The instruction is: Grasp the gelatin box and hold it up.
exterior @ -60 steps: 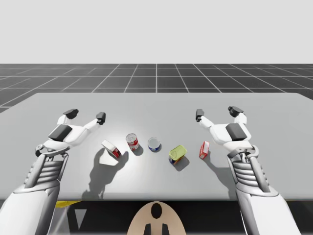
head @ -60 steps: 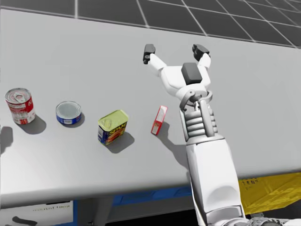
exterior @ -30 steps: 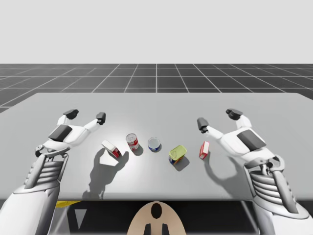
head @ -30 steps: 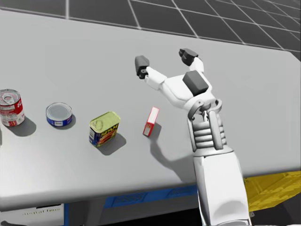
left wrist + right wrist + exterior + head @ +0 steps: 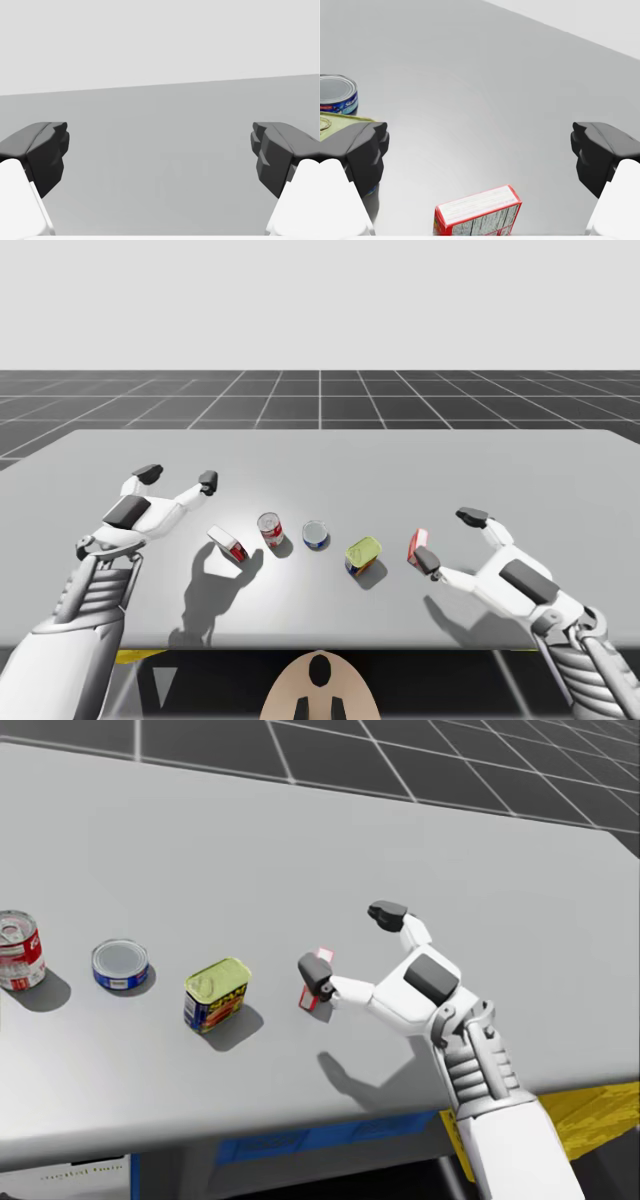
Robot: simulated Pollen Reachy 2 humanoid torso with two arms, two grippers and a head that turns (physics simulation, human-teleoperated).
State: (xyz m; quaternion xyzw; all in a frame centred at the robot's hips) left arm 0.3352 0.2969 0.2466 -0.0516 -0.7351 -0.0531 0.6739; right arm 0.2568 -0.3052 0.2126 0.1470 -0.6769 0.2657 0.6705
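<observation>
One slim red gelatin box (image 5: 477, 212), white top face, standing upright.

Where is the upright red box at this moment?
In the high view the red box stands just right of the yellow-green can, partly behind the left fingertip of my right gripper, untouched.

My right pincer (image 5: 351, 944) reaches in low over the grey worktop (image 5: 300, 830), fingers spread wide. One dark fingertip (image 5: 315, 976) sits in front of the small red box (image 5: 322, 957) and covers its middle; whether it touches I cannot tell. The other tip is clear of the box, over bare surface. Left of the box stand a yellow-topped rectangular can (image 5: 217, 992), a low blue can (image 5: 120, 964) and a red can (image 5: 18, 952) at the edge.
</observation>
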